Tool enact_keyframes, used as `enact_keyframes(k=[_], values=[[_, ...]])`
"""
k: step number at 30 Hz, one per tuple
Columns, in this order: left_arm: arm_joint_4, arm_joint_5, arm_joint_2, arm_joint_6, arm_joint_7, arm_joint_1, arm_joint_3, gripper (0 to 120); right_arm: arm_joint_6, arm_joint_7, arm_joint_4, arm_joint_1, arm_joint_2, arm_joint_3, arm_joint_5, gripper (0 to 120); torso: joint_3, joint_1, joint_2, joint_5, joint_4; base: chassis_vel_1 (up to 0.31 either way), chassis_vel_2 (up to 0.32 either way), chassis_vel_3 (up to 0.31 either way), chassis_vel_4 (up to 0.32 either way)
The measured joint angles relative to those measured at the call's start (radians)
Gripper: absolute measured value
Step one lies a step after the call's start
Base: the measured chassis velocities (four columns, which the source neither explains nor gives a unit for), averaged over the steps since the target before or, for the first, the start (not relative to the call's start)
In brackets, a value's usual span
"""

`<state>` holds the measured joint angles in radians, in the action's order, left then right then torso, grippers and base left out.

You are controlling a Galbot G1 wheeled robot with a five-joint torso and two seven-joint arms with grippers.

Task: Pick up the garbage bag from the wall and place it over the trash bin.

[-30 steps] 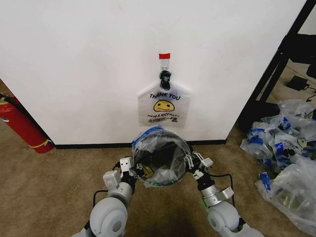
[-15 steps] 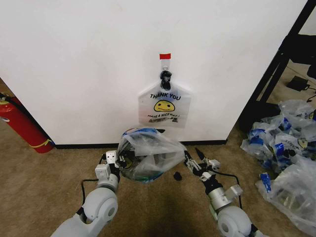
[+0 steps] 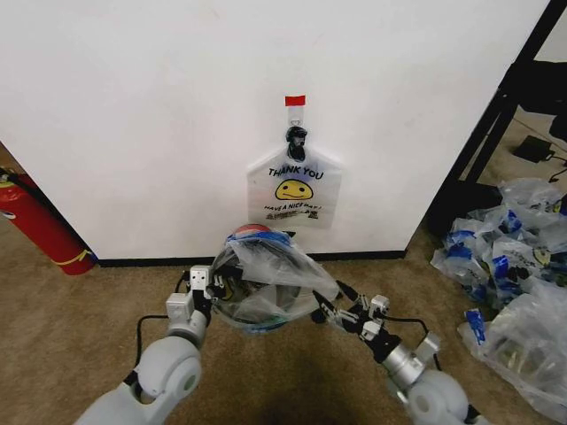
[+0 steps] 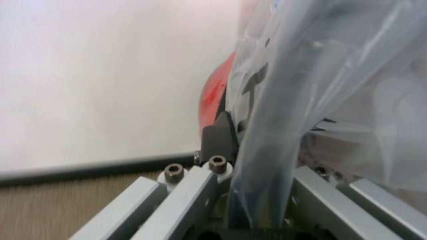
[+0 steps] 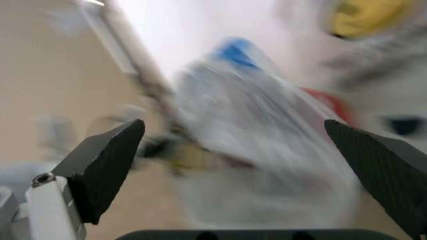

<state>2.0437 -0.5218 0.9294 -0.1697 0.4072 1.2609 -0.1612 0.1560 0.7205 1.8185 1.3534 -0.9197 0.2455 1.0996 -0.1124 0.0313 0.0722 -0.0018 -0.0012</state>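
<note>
Far left in the head view, a red fire extinguisher leans at the foot of the wall, on the carpet. Next comes the left gripper, low in front of the baseboard, and it's clamped on the garbage bag; in the left wrist view a thick fold of the plastic runs right down between its fingers, pinched tight. The bag itself sits draped over the trash bin, whose red top just peeks out above the blue-printed film, hard up against the wall. The left wrist view catches the bin's red side just behind the plastic. Above it on the wall, the white THANK YOU smiley bag hangs from a black clip under a red tape mark. On to the right gripper, at the bag's right edge: jaws spread wide, nothing between them, apart from the film in the right wrist view, where the bag is blurred ahead of the fingertips. Far right, a heap of clear blue-printed bags lies on the floor.
</note>
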Motion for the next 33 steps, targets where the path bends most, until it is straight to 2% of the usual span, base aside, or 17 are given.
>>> enact_keyframes(k=[1,3,4,6,8,13,16,21,22,24,30,33], values=[[0.0,0.0,0.0,0.0,0.0,0.0,0.0,0,0.0,0.0,0.0,0.0,0.0,0.0,0.0,100,0.0,0.0,0.0,0.0,0.0,0.0,0.0,0.0,0.0],[0.007,0.067,-0.014,0.039,-0.051,0.011,-0.003,0,-0.065,0.118,0.009,-0.007,0.006,0.05,0.086,100,0.0,0.0,0.0,0.0,-0.0003,0.0,0.0,0.0,0.0],[0.008,0.079,-0.016,0.047,-0.06,0.012,-0.003,0,-0.071,0.129,0.01,-0.008,0.007,0.055,0.094,100,0.0,0.0,0.0,0.0,-0.0003,0.0,0.0,0.0,0.0],[0.008,0.176,-0.033,0.122,-0.153,0.017,-0.003,0,-0.145,0.236,0.013,-0.022,0.02,0.12,0.159,100,0.0,0.0,0.0,-0.0001,-0.0003,0.0,0.0,0.0,0.0],[0.011,0.236,-0.044,0.167,-0.226,0.019,-0.005,0,-0.158,0.228,0.009,-0.025,0.032,0.135,0.191,100,0.0,0.0,0.0,-0.0002,-0.0005,0.0,0.0,0.0,0.0],[0.067,0.276,-0.06,0.183,-0.289,0.036,-0.005,0,-0.165,0.225,-0.012,-0.023,0.037,0.133,0.203,100,0.0,0.0,0.0,0.0002,-0.0004,0.0,0.0,0.0,0.0],[0.103,0.293,-0.063,0.183,-0.301,0.043,-0.002,0,-0.172,0.238,-0.023,-0.026,0.031,0.129,0.189,95,0.0,0.0,0.0,0.0003,-0.0005,0.0,0.0,0.0,0.0],[0.125,0.324,-0.064,0.157,-0.303,0.045,0.011,0,-0.17,0.241,-0.026,-0.034,0.024,0.122,0.143,77,0.0,0.0,0.0,0.0001,-0.0004,0.0,0.0,0.0,0.0],[0.122,0.331,-0.061,0.147,-0.299,0.045,0.014,0,-0.167,0.249,-0.026,-0.034,0.02,0.117,0.106,70,0.0,0.0,0.0,0.0001,-0.0002,0.0,0.0,0.0,0.0],[0.119,0.334,-0.059,0.145,-0.297,0.045,0.015,0,-0.165,0.252,-0.026,-0.034,0.018,0.114,0.095,67,0.0,0.0,0.0,0.0001,-0.0002,0.0,0.0,0.0,0.0],[0.093,0.336,-0.048,0.13,-0.284,0.042,0.024,0,-0.16,0.261,-0.006,-0.026,0.009,0.104,0.075,41,0.0,0.0,0.0,-0.0001,-0.0003,0.0,0.0,0.0,0.0],[0.089,0.334,-0.047,0.13,-0.281,0.041,0.026,0,-0.158,0.262,-0.005,-0.025,0.008,0.104,0.07,39,0.0,0.0,0.0,0.0,-0.0003,0.0,0.0,0.0,0.0]])
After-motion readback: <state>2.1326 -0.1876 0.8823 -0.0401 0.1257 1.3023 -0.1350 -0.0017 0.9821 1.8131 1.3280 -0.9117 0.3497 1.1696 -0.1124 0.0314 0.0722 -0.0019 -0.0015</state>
